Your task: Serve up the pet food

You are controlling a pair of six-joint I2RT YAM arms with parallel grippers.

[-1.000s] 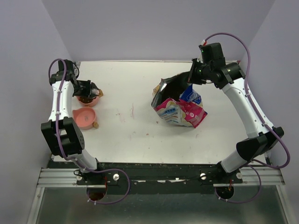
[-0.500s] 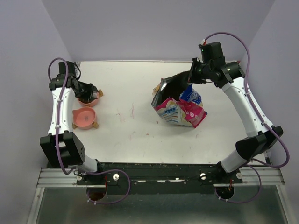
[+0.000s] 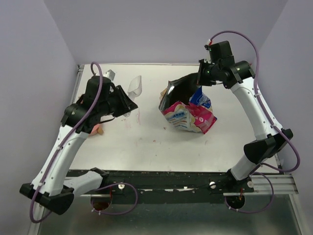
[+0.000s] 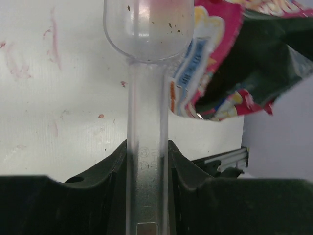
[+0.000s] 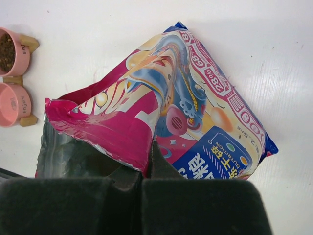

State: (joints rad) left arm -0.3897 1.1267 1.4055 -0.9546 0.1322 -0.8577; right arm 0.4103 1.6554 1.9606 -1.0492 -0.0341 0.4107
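The clear plastic scoop point(image 4: 146, 29) is empty apart from a few crumbs, and my left gripper point(image 4: 147, 147) is shut on its handle. In the top view the scoop point(image 3: 135, 87) hangs left of the bag's dark open mouth point(image 3: 182, 90), ahead of the left gripper point(image 3: 126, 100). The glossy pink, white and blue bag point(image 5: 195, 107) lies on the table. My right gripper point(image 5: 146, 157) is shut on its torn rim and holds it up point(image 3: 201, 78). Pet food point(image 5: 6, 51) fills the upper pink bowl; the lower bowl point(image 5: 12, 105) looks empty.
In the top view my left arm covers the two bowls, and only a bit of the lower bowl and their wooden stand point(image 3: 99, 130) shows. A small white object point(image 3: 110, 74) lies at the back left corner. Purple walls close in the table point(image 3: 146, 137) on three sides.
My left arm has swung from over the bowls at the far left toward the middle, bringing the scoop close to the bag's mouth. The right arm has held still with the bag's rim.
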